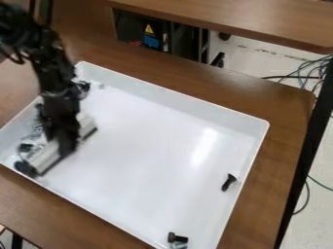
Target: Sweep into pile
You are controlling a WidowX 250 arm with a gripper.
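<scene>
The black end effector (65,142), its opening impossible to tell, appears to have hold of a pale sweeping bar (46,158) slanting upper right to lower left in a white tray (164,88); small parts (27,147) lie close on its left, while a dark screw (228,182) and a dark bolt (176,238) lie well apart, off its lower-right broadside

Black, segmented robot arm with thin dark cables.

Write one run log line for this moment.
gripper: at light bar | small parts: beside bar | dark screw: in tray, right | dark piece: near corner
</scene>
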